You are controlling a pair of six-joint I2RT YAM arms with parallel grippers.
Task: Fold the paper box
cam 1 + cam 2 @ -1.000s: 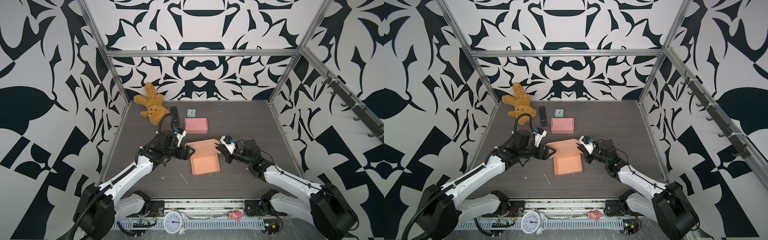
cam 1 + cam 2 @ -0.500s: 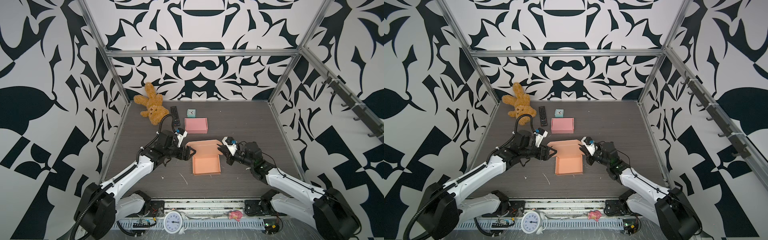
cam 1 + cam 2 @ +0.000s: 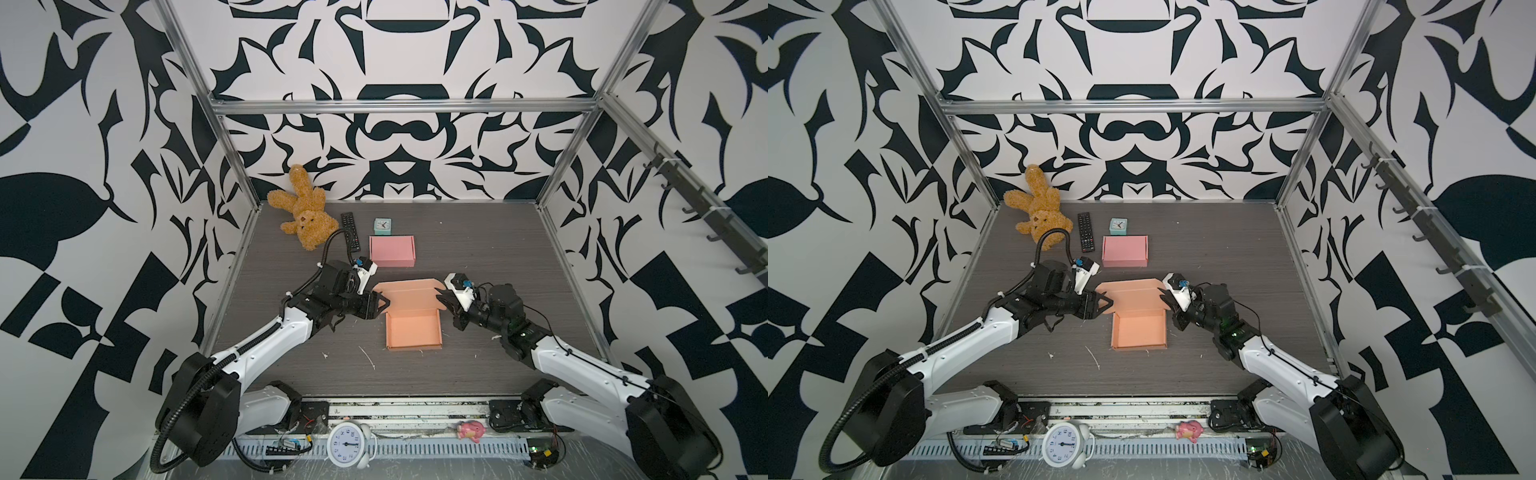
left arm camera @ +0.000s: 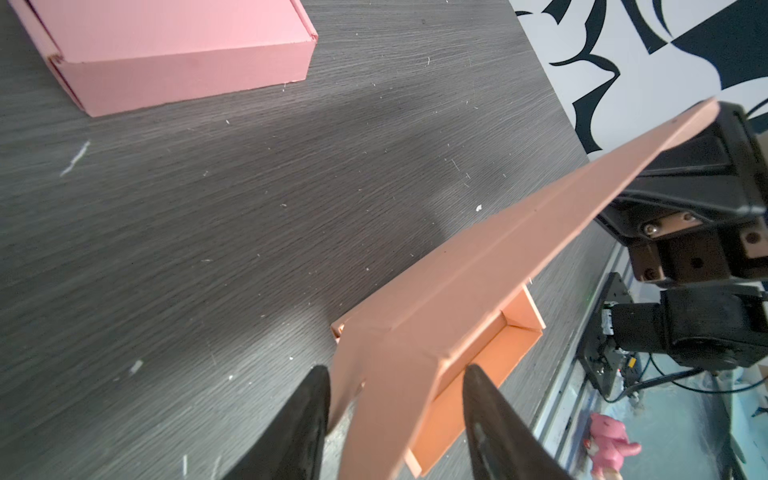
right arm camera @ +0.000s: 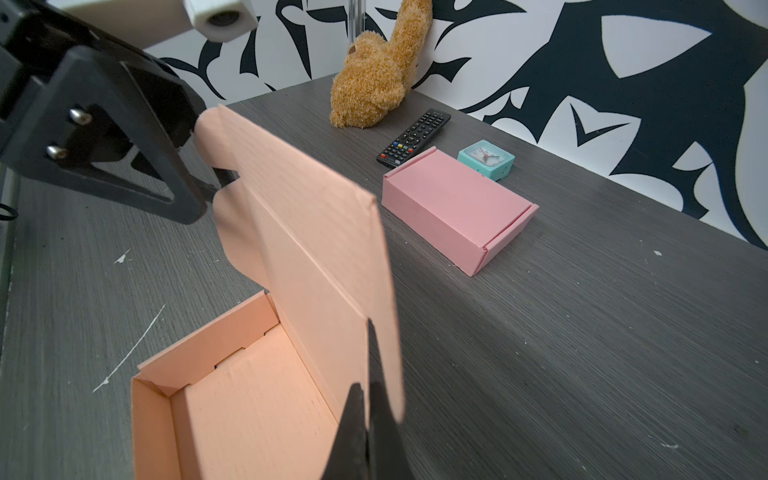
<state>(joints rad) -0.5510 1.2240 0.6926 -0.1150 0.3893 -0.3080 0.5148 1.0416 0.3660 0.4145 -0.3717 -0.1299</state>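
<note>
Nearest, bare surface (image 3: 457,374), open on both sides. Then orange box (image 3: 413,332) at mid-surface, tray open, lid (image 3: 409,293) tilted up from the far rim. Pinched at its right edge by the closed right tool (image 3: 441,300). Straddled at the left corner by the left tool (image 4: 395,374), parted, 1 finger clear. Past a free gap, pink box (image 3: 392,251), then remote (image 3: 350,231), clock (image 3: 382,226) and teddy (image 3: 305,218) near the far edge.

The paper box (image 5: 232,407) and pink box (image 4: 166,54) (wrist views) run off the edge.

Dark table (image 3: 478,257) holds orange paper box (image 3: 413,330), pink box (image 3: 392,251), remote (image 3: 351,231), clock (image 3: 382,226), plush bear (image 3: 305,220).
</note>
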